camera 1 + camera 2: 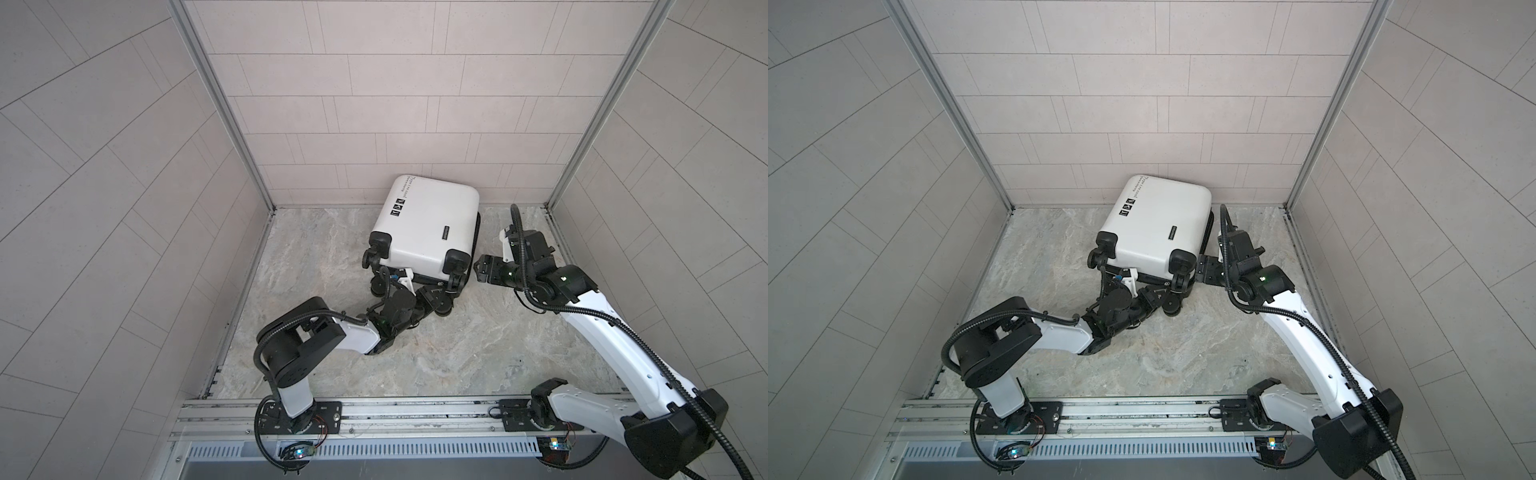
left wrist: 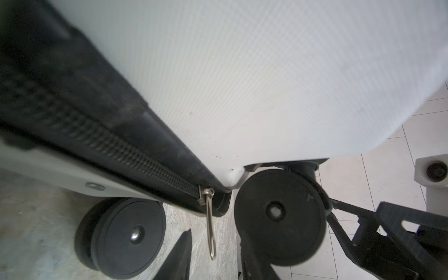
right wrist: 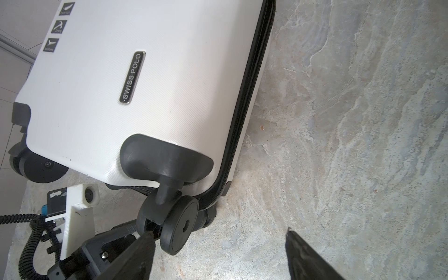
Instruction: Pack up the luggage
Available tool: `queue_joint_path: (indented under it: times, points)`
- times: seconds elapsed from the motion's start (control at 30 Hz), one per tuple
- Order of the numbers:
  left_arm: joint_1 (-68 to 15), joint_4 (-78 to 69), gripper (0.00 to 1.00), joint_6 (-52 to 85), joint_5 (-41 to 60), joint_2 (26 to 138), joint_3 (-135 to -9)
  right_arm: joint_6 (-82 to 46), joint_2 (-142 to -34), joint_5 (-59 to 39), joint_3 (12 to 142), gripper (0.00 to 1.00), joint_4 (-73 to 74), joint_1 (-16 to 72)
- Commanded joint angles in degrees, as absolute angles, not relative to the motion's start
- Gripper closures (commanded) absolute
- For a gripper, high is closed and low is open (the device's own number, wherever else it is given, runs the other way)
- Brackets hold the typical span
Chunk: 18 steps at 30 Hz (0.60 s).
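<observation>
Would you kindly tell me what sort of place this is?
Likely a staged robot test booth: tile-look wall panels in metal framing, a stone-look floor, and a rail carrying both arms.

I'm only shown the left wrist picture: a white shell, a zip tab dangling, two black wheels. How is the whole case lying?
Observer: In both top views the luggage lies on its back, sticker side up, wheels pointing toward the arms.
Operator: And the other claw, is it busy with anything?
Observer: The right gripper stands open beside the near right wheel, holding nothing.
</observation>
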<state>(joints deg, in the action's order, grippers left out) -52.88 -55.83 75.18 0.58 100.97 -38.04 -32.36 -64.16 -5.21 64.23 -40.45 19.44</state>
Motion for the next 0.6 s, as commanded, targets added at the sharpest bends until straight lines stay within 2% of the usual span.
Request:
queue_joint_path:
  times: [0.0,0.57]
  points:
    - [-53.0,-58.1,0.62,76.4,0.9,102.4,-39.6,-32.3,-62.7,-4.9,63.8,0.14,-41.3,19.2]
    - [-52.7,-59.0,0.72,76.6,-0.8,104.8,-40.9,-33.4,-61.3,-5.1,62.1,0.15,-41.2,19.1]
